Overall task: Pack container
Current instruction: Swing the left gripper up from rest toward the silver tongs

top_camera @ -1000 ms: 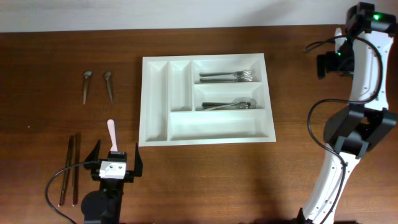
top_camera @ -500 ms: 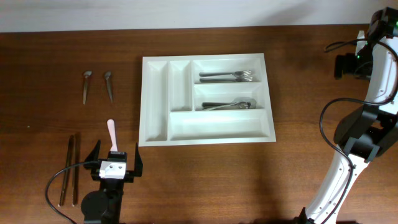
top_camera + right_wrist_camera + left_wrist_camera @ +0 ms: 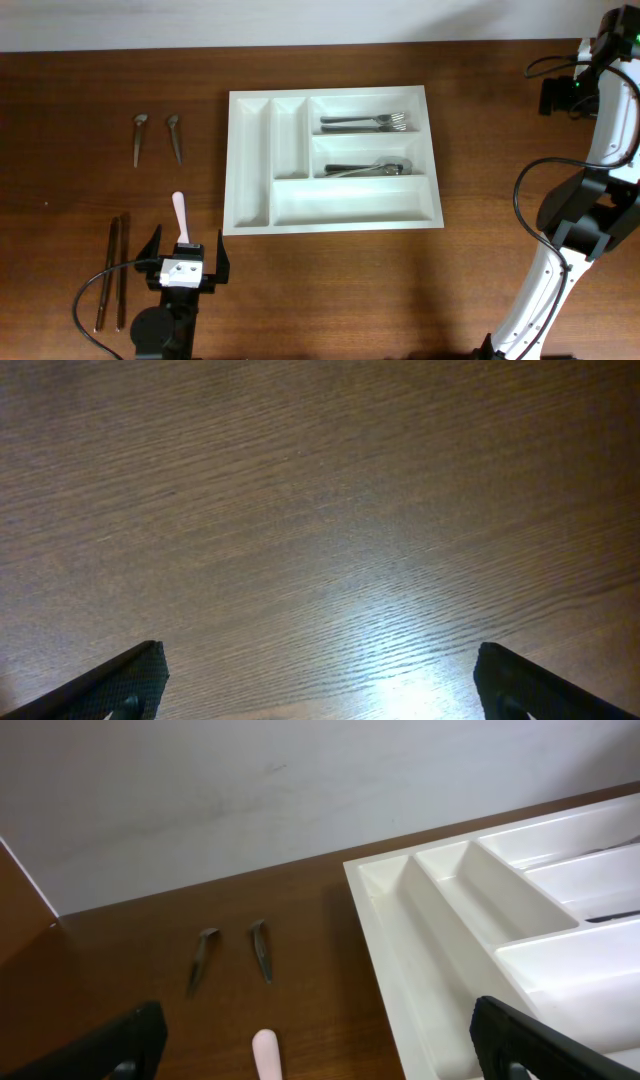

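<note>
The white five-compartment container (image 3: 251, 160) lies mid-table; its left end shows in the left wrist view (image 3: 420, 935). Forks (image 3: 365, 122) lie in its top right compartment and more cutlery (image 3: 365, 168) in the one below. A pink-handled utensil (image 3: 179, 215) lies on the table left of the container. My left gripper (image 3: 187, 238) is open, its jaws well above the table and the pink handle, not closed on it. My right gripper (image 3: 558, 96) is open and empty over bare wood at the far right (image 3: 320, 680).
Two small metal spoons (image 3: 139, 138) (image 3: 175, 137) lie at the far left, also seen in the left wrist view (image 3: 203, 960). Two dark thin utensils (image 3: 112, 272) lie at the front left beside my left arm. The right arm's white links stand along the table's right edge.
The right arm has swung to the right, carrying its gripper toward the table's far right corner. The left arm and the cutlery have not moved.
</note>
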Robot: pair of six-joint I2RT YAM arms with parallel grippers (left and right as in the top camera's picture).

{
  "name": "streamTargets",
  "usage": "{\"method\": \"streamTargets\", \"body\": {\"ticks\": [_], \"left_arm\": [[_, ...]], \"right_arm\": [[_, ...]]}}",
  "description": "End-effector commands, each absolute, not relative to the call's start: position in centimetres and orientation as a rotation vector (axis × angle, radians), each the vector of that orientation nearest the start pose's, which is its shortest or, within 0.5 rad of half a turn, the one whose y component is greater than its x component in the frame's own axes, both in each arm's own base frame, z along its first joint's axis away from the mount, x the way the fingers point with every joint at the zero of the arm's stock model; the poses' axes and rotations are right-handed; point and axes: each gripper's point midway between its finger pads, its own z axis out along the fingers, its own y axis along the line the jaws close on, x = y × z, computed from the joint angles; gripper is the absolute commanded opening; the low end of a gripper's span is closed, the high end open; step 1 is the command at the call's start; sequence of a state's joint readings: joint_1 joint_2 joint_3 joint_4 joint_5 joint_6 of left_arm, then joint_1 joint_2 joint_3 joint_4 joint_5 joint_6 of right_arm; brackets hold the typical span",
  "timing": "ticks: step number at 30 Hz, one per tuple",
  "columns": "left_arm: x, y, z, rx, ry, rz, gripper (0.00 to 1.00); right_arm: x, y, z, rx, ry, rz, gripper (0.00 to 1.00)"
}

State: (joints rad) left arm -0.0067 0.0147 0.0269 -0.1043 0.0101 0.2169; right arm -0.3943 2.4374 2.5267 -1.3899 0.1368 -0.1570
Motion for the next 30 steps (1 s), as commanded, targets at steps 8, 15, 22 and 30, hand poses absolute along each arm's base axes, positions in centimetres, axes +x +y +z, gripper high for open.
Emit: {"method": "streamTargets", "body": {"ticks": [8,15,22,30], "left_arm": [[24.4,-0.2,17.3,0.028,1.621,0.007,0.99],[22.9,1.4,23.8,0.037,1.590,0.146,0.99],[23.0,4.8,29.0,-0.040,1.845,0.288,0.99],[29.0,3.8,34.3,0.166,2.215,0.119,0.99]], "right_arm": [[47.5,-22.4,12.7,0.388,2.886,-0.278,0.98],[47.5,-22.4,12.7,0.388,2.886,-0.278,0.98],[47.5,-22.4,12.7,0.388,2.886,-0.278,0.99],[47.5,-22.4,12.7,0.388,2.886,-0.278,0.99]]}}
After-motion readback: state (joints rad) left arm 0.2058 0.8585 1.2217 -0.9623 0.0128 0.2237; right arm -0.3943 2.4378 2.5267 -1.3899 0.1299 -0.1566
